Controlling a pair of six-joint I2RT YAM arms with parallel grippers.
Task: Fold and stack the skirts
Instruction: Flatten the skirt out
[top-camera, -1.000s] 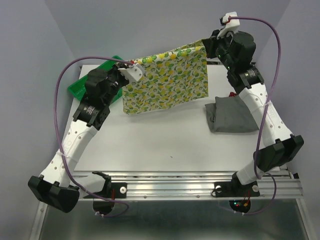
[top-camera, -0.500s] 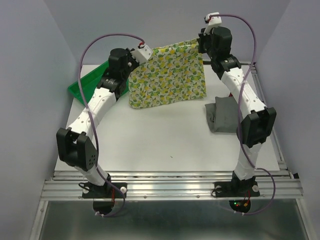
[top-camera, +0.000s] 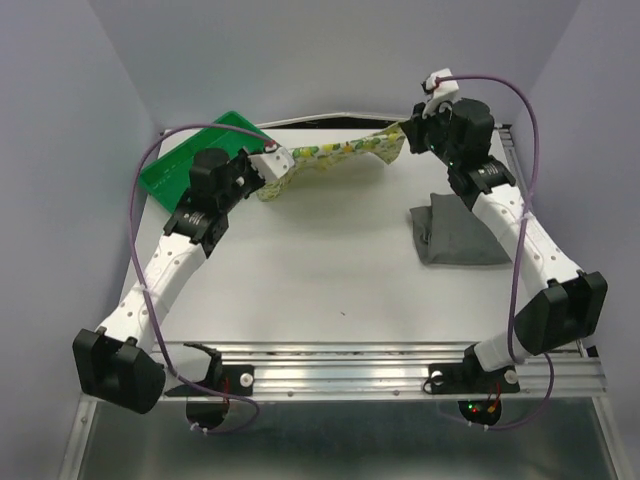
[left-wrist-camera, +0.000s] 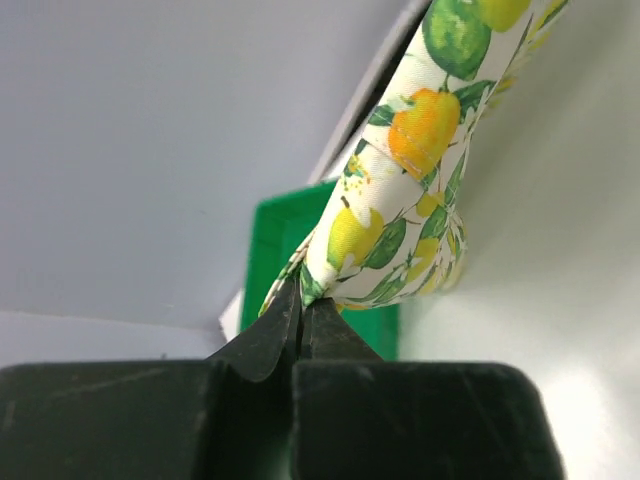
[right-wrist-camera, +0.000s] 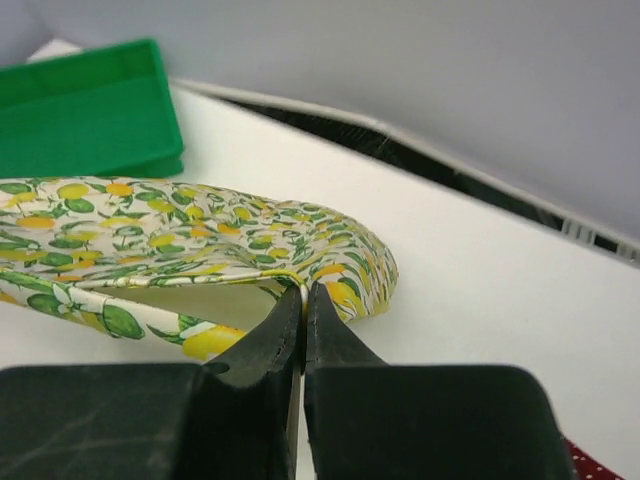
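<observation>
Lab booth: bare grey walls (top-camera: 330, 50) around a white table (top-camera: 320, 260) on aluminium rails (top-camera: 350, 375).

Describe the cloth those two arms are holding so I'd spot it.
On the white table, look right of the green tray. The lemon-print skirt stretches there between the left gripper and right gripper; unlike the plain grey skirt folded nearby, it is white with yellow-green fruit.
</observation>
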